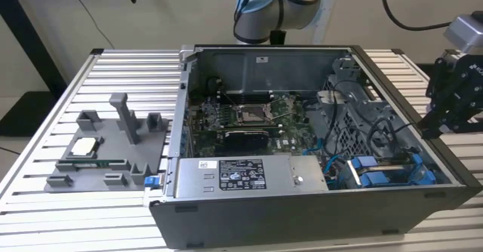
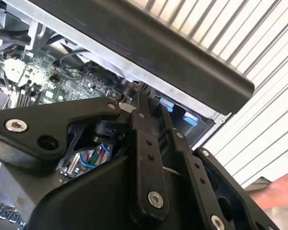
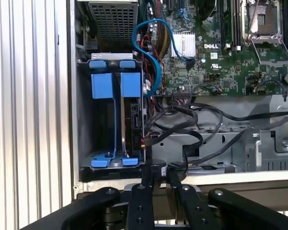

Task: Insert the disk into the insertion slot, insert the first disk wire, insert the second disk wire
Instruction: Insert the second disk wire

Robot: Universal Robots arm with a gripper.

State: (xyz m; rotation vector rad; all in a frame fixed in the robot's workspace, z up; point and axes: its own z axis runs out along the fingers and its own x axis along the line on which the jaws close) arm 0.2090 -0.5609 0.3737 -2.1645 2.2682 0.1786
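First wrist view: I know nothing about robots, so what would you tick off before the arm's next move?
1. Disk in slot: looks seated, ok.
2. Blue cable plugged into the disk: its end is hidden, cannot tell.
3. Black wires out of the way: they lie right beside the slot, not ok.
4. Gripper near the slot's end: ok.
5. People clear: a hand shows past the table, not ok.

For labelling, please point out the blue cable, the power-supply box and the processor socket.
blue cable (image 3: 158,72), first wrist view, its curved stretch.
power-supply box (image 1: 241,176), exterior view, its label.
processor socket (image 1: 251,114), exterior view, its middle.
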